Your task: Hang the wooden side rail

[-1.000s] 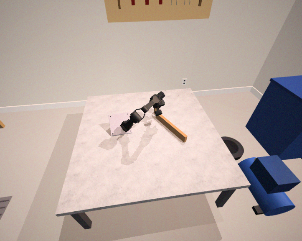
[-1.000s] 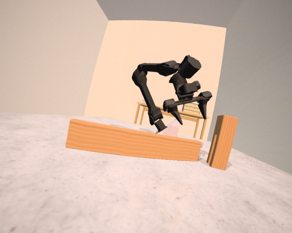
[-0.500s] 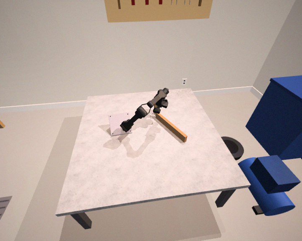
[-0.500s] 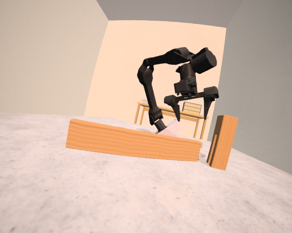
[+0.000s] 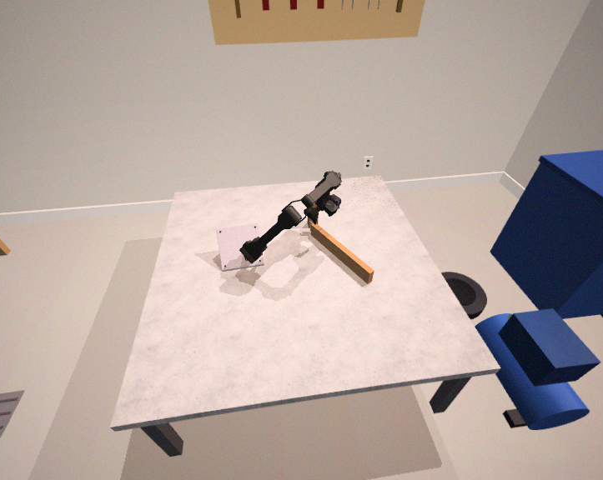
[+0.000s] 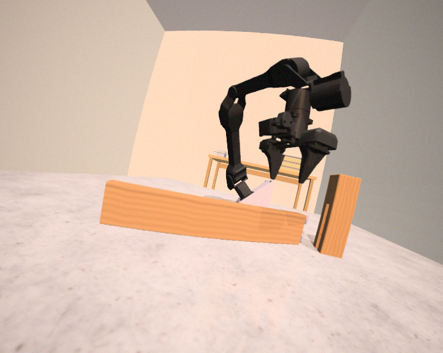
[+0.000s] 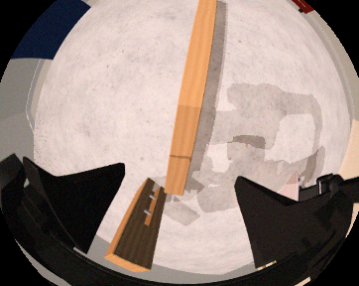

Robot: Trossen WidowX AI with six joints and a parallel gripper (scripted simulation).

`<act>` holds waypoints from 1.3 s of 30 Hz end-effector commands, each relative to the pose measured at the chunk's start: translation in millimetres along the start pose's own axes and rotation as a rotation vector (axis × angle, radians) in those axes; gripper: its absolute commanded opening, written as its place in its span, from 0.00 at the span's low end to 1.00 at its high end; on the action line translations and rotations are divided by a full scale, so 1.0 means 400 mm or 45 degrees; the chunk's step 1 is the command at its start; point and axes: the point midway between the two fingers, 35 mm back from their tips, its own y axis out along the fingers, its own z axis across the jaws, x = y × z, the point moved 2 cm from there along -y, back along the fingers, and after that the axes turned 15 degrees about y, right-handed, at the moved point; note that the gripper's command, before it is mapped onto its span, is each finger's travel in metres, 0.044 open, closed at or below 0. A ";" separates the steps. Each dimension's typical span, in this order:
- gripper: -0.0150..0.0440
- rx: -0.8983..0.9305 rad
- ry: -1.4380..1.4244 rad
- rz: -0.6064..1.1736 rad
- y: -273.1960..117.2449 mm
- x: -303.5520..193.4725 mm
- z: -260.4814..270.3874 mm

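The wooden side rail (image 5: pixel 343 252) (image 6: pixel 195 212) (image 7: pixel 189 99) lies flat on the table (image 5: pixel 291 351). Its near end points at the headboard post (image 6: pixel 345 216) (image 7: pixel 136 240) with a small gap between them. The post stands upright; its slot shows two pale pins (image 7: pixel 152 197) (image 7: pixel 147 212) in the wrist view. Small pale bits of the hooks (image 6: pixel 306 219) show at the rail's end in the exterior view, outside the slot. My gripper (image 6: pixel 288 180) (image 7: pixel 181 177) is wide open and empty, pointing down above the rail's post end. In the top view the arm partly hides the post.
The arm's base stands on a pale pink plate (image 5: pixel 233 242) (image 6: pixel 260 197), left of the rail in the top view. Off the table stand a blue cabinet (image 5: pixel 555 232) and a blue tank (image 5: pixel 529 372) on the right. A wooden bench (image 6: pixel 253 165) is in the background.
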 end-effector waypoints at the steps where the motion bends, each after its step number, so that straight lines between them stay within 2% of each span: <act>1: 1.00 -0.018 0.069 -0.032 0.003 0.003 0.007; 6: 1.00 -0.018 0.069 -0.032 0.014 0.003 0.007; 11: 1.00 -0.017 0.070 -0.034 0.087 0.005 0.006; 39: 1.00 -0.016 0.071 -0.035 0.182 0.008 0.009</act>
